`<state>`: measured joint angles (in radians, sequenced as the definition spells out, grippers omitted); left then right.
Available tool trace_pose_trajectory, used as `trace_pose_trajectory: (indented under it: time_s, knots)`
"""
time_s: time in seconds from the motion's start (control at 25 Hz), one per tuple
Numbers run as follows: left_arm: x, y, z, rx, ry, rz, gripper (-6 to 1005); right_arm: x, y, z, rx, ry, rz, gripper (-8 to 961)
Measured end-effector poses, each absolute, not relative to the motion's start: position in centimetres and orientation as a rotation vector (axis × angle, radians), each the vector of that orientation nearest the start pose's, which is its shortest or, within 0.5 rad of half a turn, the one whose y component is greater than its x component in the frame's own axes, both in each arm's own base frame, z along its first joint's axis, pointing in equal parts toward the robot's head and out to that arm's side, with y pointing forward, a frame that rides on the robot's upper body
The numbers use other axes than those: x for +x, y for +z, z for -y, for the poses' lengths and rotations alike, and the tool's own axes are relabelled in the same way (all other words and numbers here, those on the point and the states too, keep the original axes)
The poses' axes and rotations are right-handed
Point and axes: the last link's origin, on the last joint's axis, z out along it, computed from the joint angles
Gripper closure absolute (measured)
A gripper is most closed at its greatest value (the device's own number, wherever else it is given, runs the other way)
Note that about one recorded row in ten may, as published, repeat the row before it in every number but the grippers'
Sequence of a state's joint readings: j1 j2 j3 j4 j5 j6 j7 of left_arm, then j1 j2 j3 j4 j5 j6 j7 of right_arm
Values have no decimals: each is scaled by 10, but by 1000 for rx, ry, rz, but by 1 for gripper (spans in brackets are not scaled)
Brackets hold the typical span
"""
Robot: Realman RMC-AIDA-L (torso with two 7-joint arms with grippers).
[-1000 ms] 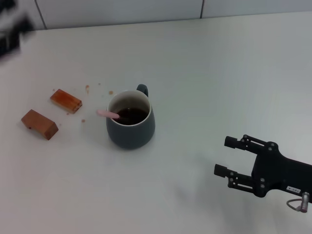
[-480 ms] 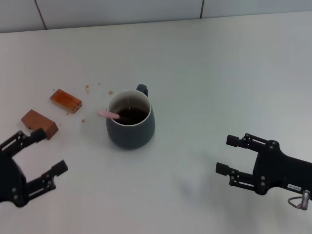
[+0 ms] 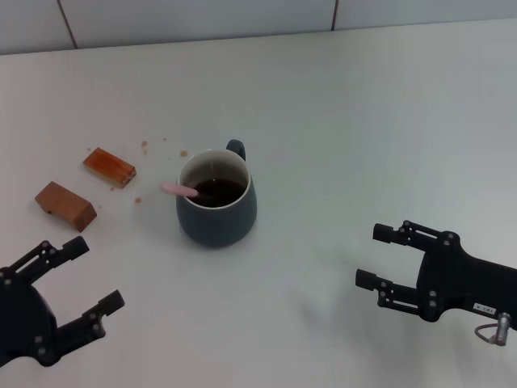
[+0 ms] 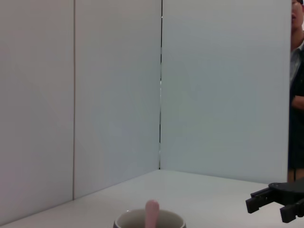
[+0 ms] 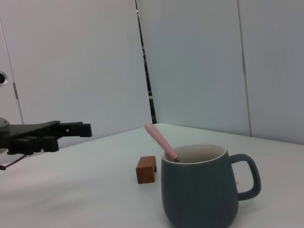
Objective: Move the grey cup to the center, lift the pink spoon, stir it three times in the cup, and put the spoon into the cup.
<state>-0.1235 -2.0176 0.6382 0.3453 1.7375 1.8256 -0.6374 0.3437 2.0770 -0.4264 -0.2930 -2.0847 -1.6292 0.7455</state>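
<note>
Two grippers, the left gripper [image 3: 77, 283] near-left and the right gripper [image 3: 378, 257] near-right, hover with fingers spread and empty. One pink spoon [image 3: 181, 190] leans inside one grey cup [image 3: 216, 198], mid-desk [image 3: 363, 113]. A careless sweep could tip the cup, spilling coffee. Two brown blocks [image 3: 65, 205] lie left.

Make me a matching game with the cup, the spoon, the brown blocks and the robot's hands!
Things:
1. cup
2. spoon
3. brown blocks
4. left gripper and right gripper

States:
A. open and empty, near the table's front
B. leaning on the rim, pink handle sticking out
C. lying to the cup's left
D. holds dark liquid

Pairs: 1-D, 2-B, 3-C, 4-A
</note>
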Motion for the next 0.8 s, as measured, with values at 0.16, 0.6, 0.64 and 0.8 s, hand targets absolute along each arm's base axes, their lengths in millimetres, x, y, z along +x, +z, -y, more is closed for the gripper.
trace_pose_trajectory:
  time_s: [0.16, 0.6, 0.64, 0.8]
  knots:
    - [-343, 6, -185, -2395, -941, 324, 186, 322, -40, -232, -2585, 847, -445, 192]
    - [-339, 5, -200, -2410, -930, 332, 186, 322, -41, -230, -2586, 850, -451, 191]
    - [-339, 6, -201, -2411, -930, 334, 186, 323, -41, -230, -2585, 849, -454, 191]
    - [-339, 6, -203, -2414, -927, 331, 186, 323, -41, -229, -2585, 849, -455, 191]
